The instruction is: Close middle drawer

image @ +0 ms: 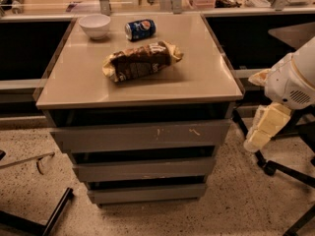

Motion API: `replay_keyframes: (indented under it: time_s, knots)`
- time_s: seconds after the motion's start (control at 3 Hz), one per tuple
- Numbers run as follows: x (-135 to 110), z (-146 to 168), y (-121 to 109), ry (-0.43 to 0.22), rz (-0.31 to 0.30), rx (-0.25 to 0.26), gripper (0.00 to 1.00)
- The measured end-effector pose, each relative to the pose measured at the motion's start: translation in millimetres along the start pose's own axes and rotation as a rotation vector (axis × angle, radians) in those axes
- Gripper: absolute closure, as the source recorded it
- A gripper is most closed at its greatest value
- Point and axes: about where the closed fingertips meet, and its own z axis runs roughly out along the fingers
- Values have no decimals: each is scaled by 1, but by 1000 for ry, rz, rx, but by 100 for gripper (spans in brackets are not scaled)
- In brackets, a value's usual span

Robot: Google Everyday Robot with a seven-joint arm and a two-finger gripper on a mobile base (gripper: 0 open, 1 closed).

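The grey cabinet has three drawer fronts. The middle drawer (142, 170) is the plain grey front between the scratched top front (142, 135) and the lowest front (147, 193). A dark gap shows above it. My gripper (260, 132) is the pale cream piece hanging from the white arm (291, 80) at the right. It points down and to the left. It is off the cabinet's right side, about level with the top front, and touches nothing.
On the cabinet top (206, 77) lie a brown snack bag (140, 60), a blue soda can (140, 28) and a white bowl (94, 24). Black chair legs (275, 168) stand on the floor right of the cabinet. Another black leg (51, 215) lies at the lower left.
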Motion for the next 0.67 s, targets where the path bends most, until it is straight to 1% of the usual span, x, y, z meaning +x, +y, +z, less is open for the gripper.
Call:
replay_keyframes:
  time_s: [0.33, 0.67]
  knots:
    - [0, 0, 0, 0, 0, 0, 0]
    - [-6, 32, 12, -57, 5, -19, 0]
